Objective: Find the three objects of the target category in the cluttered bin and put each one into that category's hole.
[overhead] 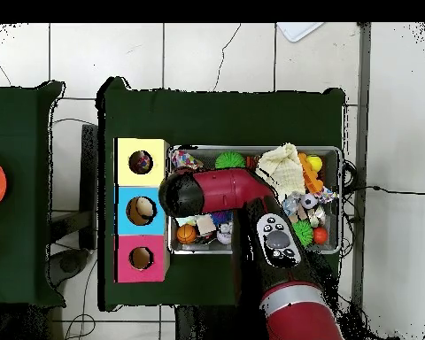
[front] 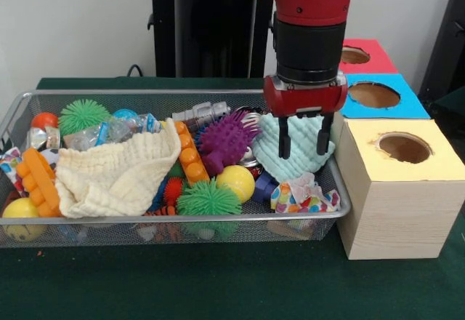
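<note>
The silver wire-mesh bin (front: 218, 220) is full of toys. One dotted white cloth (front: 301, 195) lies crumpled in its front right corner, next to the yellow-topped box (front: 429, 161); it also shows in the overhead view (overhead: 186, 160). Another dotted cloth shows at the bin's left end. The round hole (front: 404, 148) in the yellow top is open; in the overhead view (overhead: 141, 162) something speckled shows inside it. My gripper (front: 304, 145) is open and empty, hanging just over the mint knit cloth (front: 299, 161), behind the dotted cloth. In the overhead view my arm (overhead: 216, 190) hides the gripper.
A cream knit cloth (front: 120, 174), a purple spiky ball (front: 225, 142), green spiky balls (front: 208, 198), a yellow ball (front: 236, 182) and orange bricks (front: 40, 182) fill the bin. Blue-topped (front: 407, 105) and red-topped (front: 378, 57) boxes stand behind the yellow one.
</note>
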